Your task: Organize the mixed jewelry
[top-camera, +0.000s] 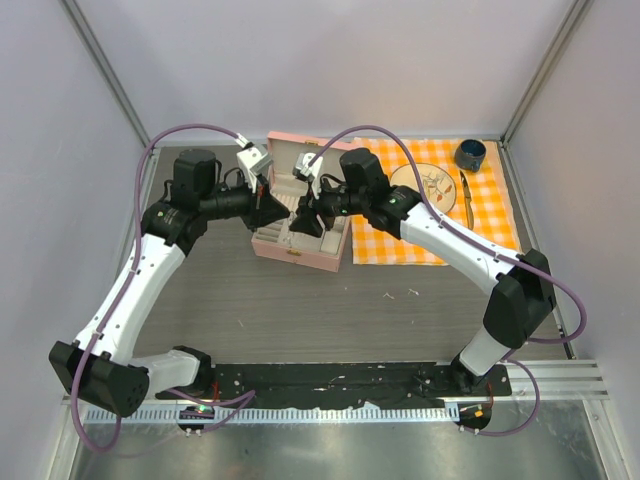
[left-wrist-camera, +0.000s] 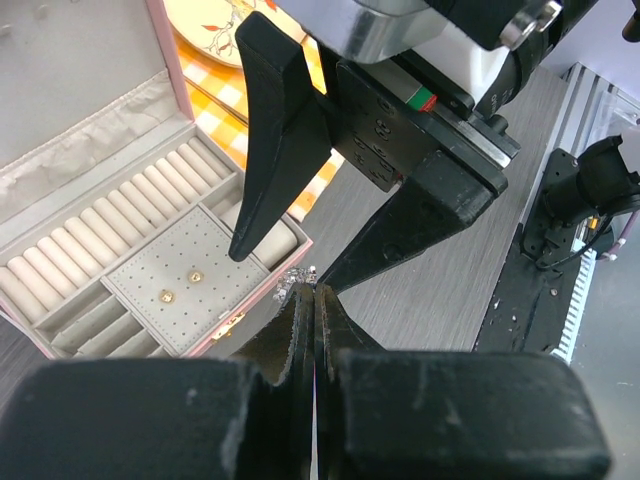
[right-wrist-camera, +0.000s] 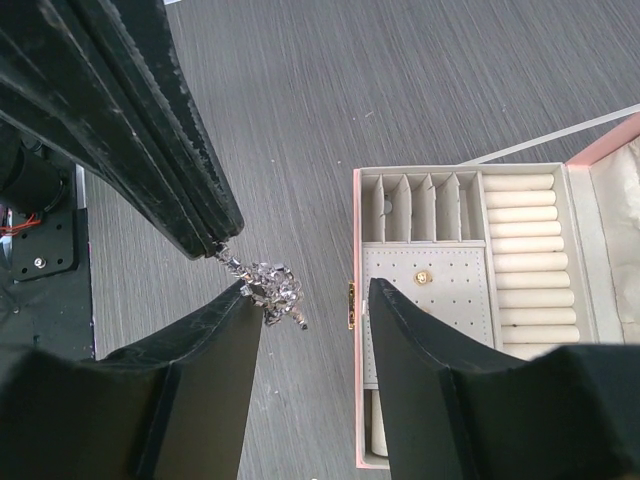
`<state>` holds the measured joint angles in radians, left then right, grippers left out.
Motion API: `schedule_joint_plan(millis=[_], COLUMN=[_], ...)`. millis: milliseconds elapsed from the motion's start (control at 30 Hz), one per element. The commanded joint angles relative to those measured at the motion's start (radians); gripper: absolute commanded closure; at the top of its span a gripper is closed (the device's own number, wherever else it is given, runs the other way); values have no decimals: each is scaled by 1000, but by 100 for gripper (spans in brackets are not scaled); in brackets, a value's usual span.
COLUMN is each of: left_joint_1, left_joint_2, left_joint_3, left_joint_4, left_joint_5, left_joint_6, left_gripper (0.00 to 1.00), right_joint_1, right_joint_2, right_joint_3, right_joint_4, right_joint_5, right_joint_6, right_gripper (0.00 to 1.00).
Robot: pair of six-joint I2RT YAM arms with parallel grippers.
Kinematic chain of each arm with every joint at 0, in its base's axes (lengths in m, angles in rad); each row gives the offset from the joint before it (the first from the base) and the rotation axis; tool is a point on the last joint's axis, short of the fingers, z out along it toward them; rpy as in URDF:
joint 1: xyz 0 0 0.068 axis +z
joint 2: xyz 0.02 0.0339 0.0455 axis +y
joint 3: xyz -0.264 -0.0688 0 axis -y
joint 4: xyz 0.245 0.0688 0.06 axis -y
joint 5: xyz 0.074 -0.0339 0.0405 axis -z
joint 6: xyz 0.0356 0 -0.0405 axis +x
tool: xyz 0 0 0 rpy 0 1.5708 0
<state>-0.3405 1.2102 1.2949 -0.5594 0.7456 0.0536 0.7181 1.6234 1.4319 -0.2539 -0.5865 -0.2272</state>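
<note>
pink case [top-camera: 300, 257], orange-checked cloth [top-camera: 495, 205], silvery chain [right-wrist-camera: 272, 287]

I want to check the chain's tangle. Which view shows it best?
The right wrist view: the chain hangs bunched from the shut left gripper, clear against the table. The left wrist view shows only a glint at its fingertips; in the top view it cannot be made out.

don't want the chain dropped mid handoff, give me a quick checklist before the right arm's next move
1. left gripper shut on the chain: ok
2. right gripper open: ok
3. chain centred in right gripper: not ok, it hangs at one finger's inner edge
4. chain untangled: not ok, bunched in a clump
5. pink case lid open: ok
6. chain over the case: not ok, seems just off its front edge
</note>
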Motion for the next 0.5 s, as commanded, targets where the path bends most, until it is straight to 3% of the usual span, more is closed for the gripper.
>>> schedule_joint_plan(millis=[0, 467], left_joint_1=[-5, -11], left_joint_2=[-14, -20], left_joint_3=[-2, -22], left_joint_4=[64, 92], left_joint_5=[18, 32], left_joint_6=[-29, -51], left_gripper=[100, 100], right_joint_1=[4, 4], right_joint_2=[-22, -10], right_joint_3=[21, 24], right_joint_4=[53, 71], right_joint_5=[-12, 16], right_joint_6=[15, 28], right_gripper=[47, 48])
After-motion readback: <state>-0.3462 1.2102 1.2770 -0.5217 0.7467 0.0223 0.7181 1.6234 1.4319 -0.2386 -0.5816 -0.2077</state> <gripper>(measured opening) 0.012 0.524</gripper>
